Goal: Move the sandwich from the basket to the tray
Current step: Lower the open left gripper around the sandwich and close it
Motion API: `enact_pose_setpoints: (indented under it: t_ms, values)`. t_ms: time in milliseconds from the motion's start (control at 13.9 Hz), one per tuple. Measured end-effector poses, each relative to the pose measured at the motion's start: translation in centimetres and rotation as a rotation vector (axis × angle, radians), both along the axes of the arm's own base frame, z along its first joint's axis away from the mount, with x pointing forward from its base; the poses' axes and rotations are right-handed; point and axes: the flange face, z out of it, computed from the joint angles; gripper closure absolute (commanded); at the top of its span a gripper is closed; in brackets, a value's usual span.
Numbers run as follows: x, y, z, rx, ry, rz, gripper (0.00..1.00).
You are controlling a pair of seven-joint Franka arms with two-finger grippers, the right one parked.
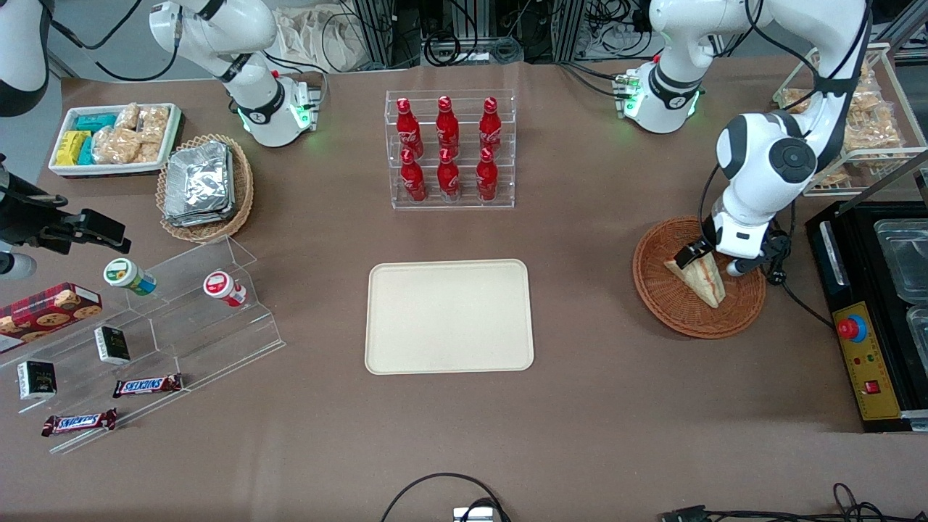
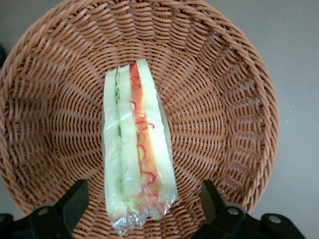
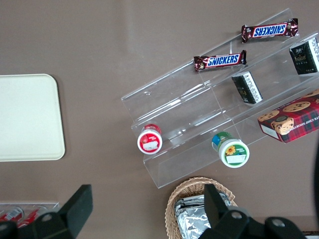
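Note:
The sandwich (image 1: 700, 278) (image 2: 135, 149), a clear-wrapped wedge of white bread with red, orange and green filling, lies in the reddish-brown woven basket (image 1: 667, 301) (image 2: 229, 104) toward the working arm's end of the table. My gripper (image 1: 710, 262) (image 2: 142, 199) hangs open just above the basket, one black finger (image 2: 75, 199) on each side of the sandwich's wrapped end, not touching it. The cream tray (image 1: 449, 317) (image 3: 27, 119) lies flat and bare at the table's middle.
A clear rack of red bottles (image 1: 449, 148) stands farther from the front camera than the tray. A black machine (image 1: 866, 319) sits beside the basket at the table's edge. A wire rack of snack packs (image 1: 863, 116) stands nearby. A tan basket of foil packets (image 1: 205, 187) and an acrylic snack stand (image 1: 145, 341) lie toward the parked arm's end.

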Motion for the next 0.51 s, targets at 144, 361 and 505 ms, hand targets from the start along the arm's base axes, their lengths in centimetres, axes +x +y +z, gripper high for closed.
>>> enact_pose_setpoints:
  t_ms: [144, 361, 505]
  values:
    - [0.1, 0.2, -0.6, -0.001, 0.0, 0.005, 0.0]
    - [0.1, 0.3, -1.3, -0.003, -0.002, 0.007, 0.2]
    - [0.2, 0.3, -1.7, -0.003, -0.001, 0.007, 0.57]
